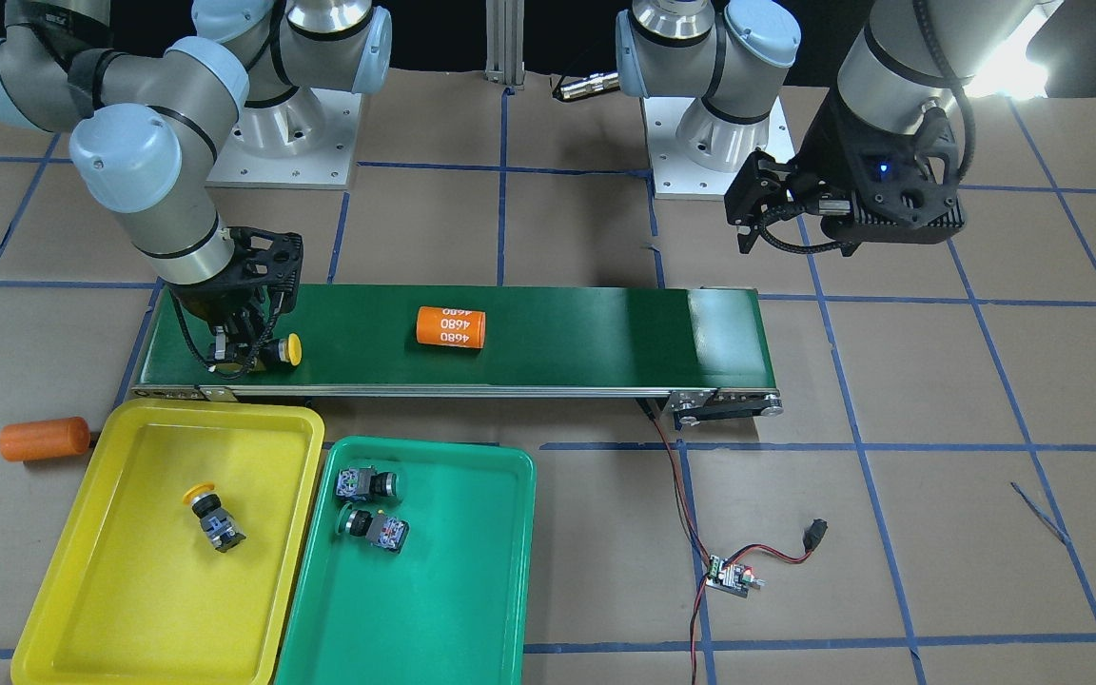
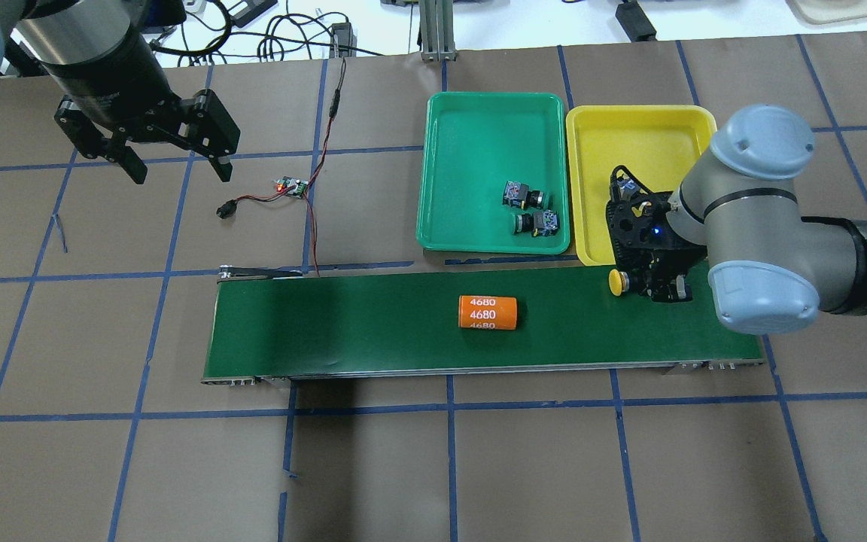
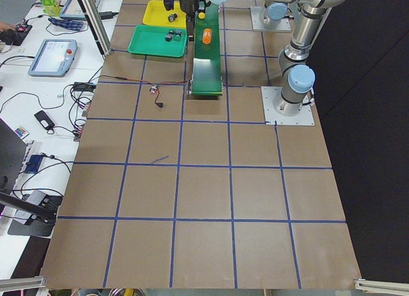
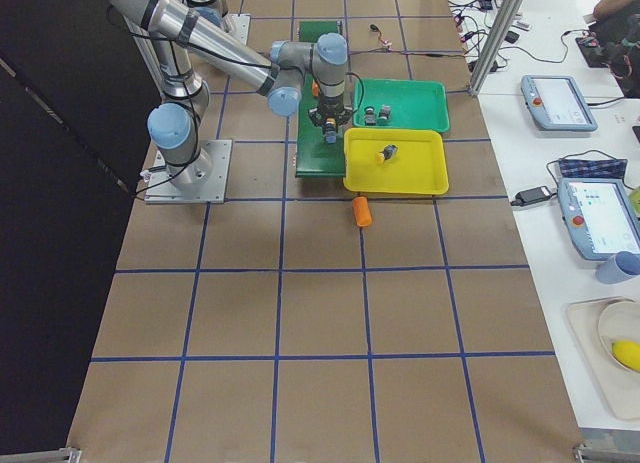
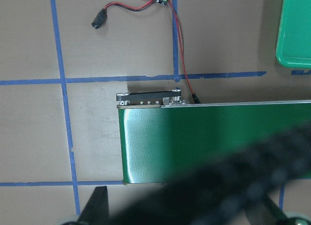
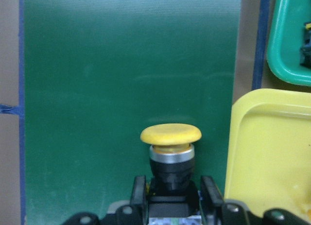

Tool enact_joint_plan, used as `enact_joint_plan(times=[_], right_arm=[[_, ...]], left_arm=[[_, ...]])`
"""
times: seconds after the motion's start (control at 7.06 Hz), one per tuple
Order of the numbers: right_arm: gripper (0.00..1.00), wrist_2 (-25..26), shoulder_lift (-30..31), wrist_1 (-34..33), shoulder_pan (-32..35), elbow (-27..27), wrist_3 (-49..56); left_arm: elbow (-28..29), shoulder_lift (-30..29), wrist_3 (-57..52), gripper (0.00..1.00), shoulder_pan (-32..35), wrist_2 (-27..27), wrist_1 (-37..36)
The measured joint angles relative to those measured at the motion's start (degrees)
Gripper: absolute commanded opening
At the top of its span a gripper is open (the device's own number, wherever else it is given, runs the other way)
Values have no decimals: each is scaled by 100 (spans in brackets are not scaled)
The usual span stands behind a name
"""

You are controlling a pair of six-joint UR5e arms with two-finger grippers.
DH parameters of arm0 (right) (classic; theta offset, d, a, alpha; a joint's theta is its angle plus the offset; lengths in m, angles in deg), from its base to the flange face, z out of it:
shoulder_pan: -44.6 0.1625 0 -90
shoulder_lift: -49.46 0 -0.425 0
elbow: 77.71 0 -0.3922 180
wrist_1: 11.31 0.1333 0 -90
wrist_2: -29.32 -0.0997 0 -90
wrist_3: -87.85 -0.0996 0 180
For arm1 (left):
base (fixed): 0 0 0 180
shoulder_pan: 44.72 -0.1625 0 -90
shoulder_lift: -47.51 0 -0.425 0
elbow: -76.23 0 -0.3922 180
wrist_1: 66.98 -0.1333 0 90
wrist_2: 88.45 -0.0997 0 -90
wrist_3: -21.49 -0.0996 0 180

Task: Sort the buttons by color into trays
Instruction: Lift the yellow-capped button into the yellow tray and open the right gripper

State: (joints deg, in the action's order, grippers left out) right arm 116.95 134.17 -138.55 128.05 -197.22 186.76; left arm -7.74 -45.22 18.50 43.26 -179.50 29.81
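A yellow button [image 1: 291, 349] lies on its side at the end of the dark-green belt nearest the trays. My right gripper [image 1: 244, 358] is down at the belt and shut on its black body. The right wrist view shows the yellow cap [image 6: 170, 133] sticking out ahead of the fingers [image 6: 139, 192]. A second yellow button [image 1: 211, 515] lies in the yellow tray [image 1: 82, 590]. Two green buttons [image 1: 367, 483] [image 1: 374, 528] lie in the green tray [image 1: 453, 609]. My left gripper [image 2: 175, 167] is open and empty, high over the table beyond the belt's other end.
An orange cylinder [image 1: 450, 326] marked 4680 lies on the middle of the conveyor belt [image 1: 586, 333]. Another orange cylinder [image 1: 44, 439] lies on the table beside the yellow tray. A small controller board [image 1: 731, 576] with red and black wires lies near the belt's far end.
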Motion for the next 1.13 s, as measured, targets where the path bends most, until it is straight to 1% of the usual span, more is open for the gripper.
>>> enact_joint_plan(times=[0.14, 0.28, 0.43, 0.57, 0.71, 0.99, 1.13], right_arm=[[30, 6, -330, -2, 3, 394, -104], [31, 22, -827, 42, 9, 932, -146], [40, 47, -1319, 133, 16, 1471, -155], [92, 52, -1675, 298, 18, 1874, -155], [100, 41, -1850, 441, 21, 2070, -148], [100, 27, -1876, 750, 22, 2221, -132], [100, 26, -1784, 1115, 34, 2361, -139]], left_arm=[[-8, 0, 0, 100, 0, 0, -1], [-24, 0, 0, 100, 0, 0, -1], [-40, 3, 0, 100, 0, 0, -1], [-36, 2, 18, 100, 0, 2, -1], [-27, -1, 80, 100, 1, 6, -1], [-8, -12, 177, 100, 2, 8, -1], [-6, -15, 188, 100, 1, 9, -1]])
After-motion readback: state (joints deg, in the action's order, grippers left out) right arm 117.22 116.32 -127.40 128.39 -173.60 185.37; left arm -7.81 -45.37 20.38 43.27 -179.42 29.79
